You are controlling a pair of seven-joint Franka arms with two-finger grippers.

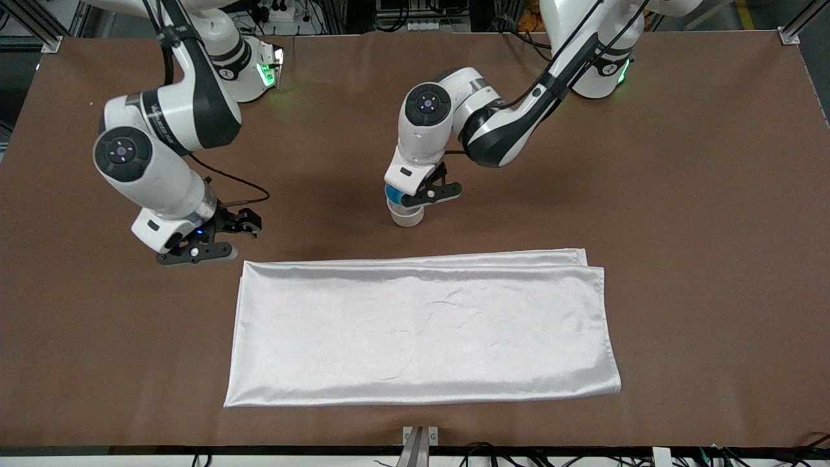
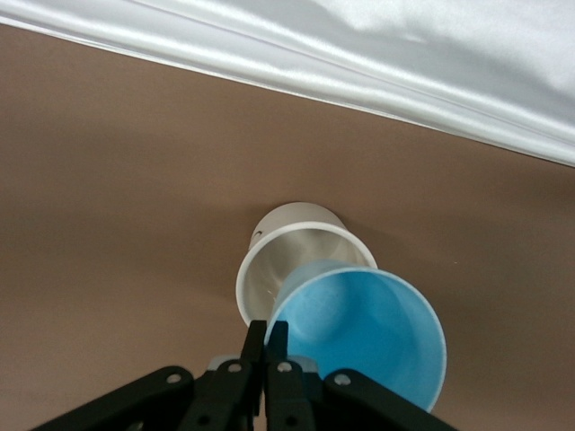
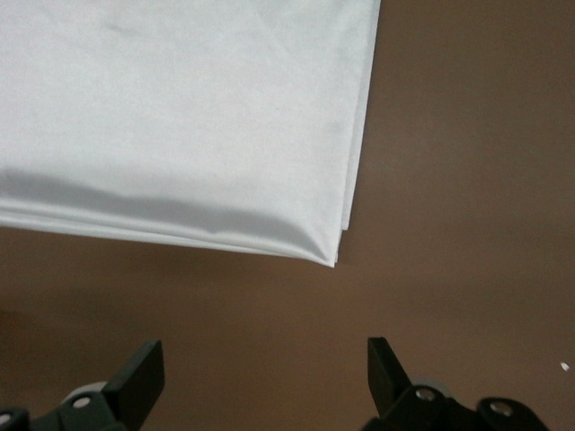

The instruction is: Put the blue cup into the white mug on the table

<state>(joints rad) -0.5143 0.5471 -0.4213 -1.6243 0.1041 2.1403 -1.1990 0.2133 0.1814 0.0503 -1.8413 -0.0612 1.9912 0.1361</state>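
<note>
I see the left claw (image 2: 267,346) pinching the rim of the blue cup (image 2: 364,334), its fingers pressed together on the cup's wall, directly over the white mug (image 2: 296,256). The cup hangs just under the claw, mouth up toward the wrist camera and tilted a little off vertical; from the front I cannot tell whether its base has entered the mug. The mug stands upright on the brown tabletop (image 1: 700,194), mouth up, farther from the front camera than the folded white cloth (image 1: 421,327) and near its edge. The right claw (image 1: 207,243) is moving with its fingers (image 3: 139,373) spread wide, over bare tabletop beside the cloth's corner at the right arm's end.
</note>
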